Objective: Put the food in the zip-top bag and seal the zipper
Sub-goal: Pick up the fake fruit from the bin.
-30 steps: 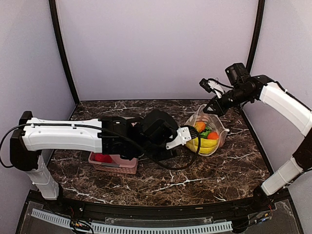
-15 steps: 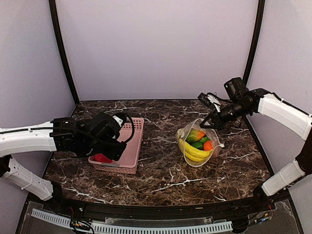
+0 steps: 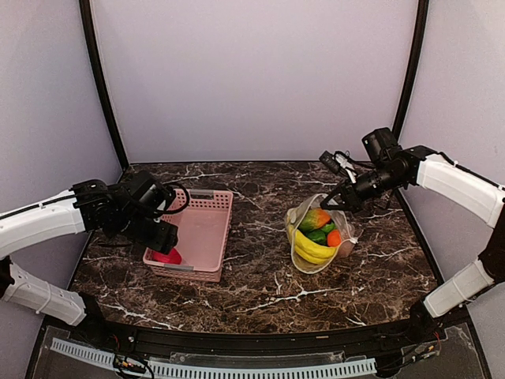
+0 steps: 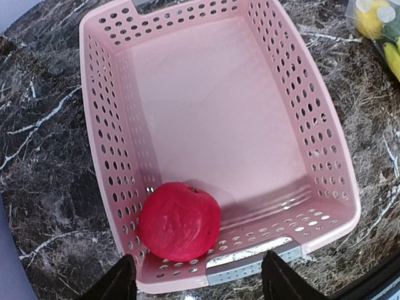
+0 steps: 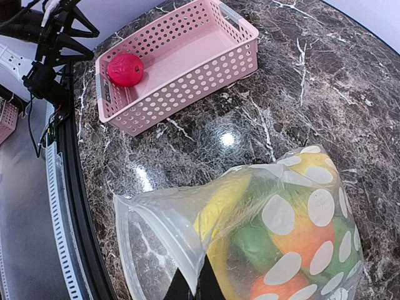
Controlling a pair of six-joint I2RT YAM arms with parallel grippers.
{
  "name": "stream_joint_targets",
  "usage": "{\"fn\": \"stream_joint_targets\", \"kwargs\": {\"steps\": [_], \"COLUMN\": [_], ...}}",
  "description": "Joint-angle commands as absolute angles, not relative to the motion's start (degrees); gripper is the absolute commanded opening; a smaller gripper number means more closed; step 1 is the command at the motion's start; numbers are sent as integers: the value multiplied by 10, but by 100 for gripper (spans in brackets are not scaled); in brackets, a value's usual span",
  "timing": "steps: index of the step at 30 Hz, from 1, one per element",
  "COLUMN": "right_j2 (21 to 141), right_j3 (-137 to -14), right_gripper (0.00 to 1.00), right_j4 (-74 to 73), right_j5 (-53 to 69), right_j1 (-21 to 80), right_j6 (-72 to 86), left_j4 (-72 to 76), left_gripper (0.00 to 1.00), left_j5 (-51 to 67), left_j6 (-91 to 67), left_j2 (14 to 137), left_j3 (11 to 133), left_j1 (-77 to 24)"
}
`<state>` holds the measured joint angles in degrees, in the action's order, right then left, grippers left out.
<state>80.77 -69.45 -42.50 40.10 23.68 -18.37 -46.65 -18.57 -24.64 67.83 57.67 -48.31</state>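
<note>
Your left gripper [image 4: 200, 284] hangs over the near end of the basket [image 4: 94, 125]. Its fingers are spread wide, with nothing between them. The red piece [image 4: 179, 220] lies just beyond the fingertips, low and left in the wrist view. It is tucked into the basket's corner against the end wall, untouched.

Right of centre in the top view, the bag [image 5: 315, 206] slumps on the table with its mouth gaping toward the near edge. Inside it you can see a banana [image 3: 310, 249], a green piece [image 3: 317, 234] and an orange piece [image 3: 334, 238]. Your right gripper [image 5: 195, 286] is clenched on the bag's rim, pinching the plastic at the bottom edge of its wrist view. The food sits just right of those fingers, behind the dotted film.

The table [image 3: 260, 276] is dark marble with white veins. Behind it stands a plain pale lilac wall [image 3: 252, 79], framed by two black posts [image 3: 101, 87] that lean outward toward the upper corners.

A second ago your left arm reached right across the table, with its gripper at the bag's mouth. Half a second ago it had swung back over the basket. Now it sits further toward the left edge of the frame, above the basket's near-left corner. The bag was held higher and more upright then and has since sunk lower and flatter. Your right gripper has dropped a little with it. The red piece has not moved.
</note>
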Motion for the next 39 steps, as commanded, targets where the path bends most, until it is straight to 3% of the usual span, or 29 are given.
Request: {"fn": "stream_joint_targets", "kwargs": {"steps": [1,8,39], "right_j2": [797,796,795], "right_j3": [-687,-684,-673], "right_gripper": [0,0,0], "right_j4": [-409,-408,-406], "right_j5": [418,421,418], "right_j1": [238,238,238], "right_j6": [-186,-187,-188], "left_j4": [-500,-495,-463], "left_gripper": [70,81,83], "left_j5": [-125,-129,-139], "left_j6": [-219,-178,-148], "left_j2": [691,737,869], "left_j3": [561,555,554], "left_j1": [-452,-437,-406]}}
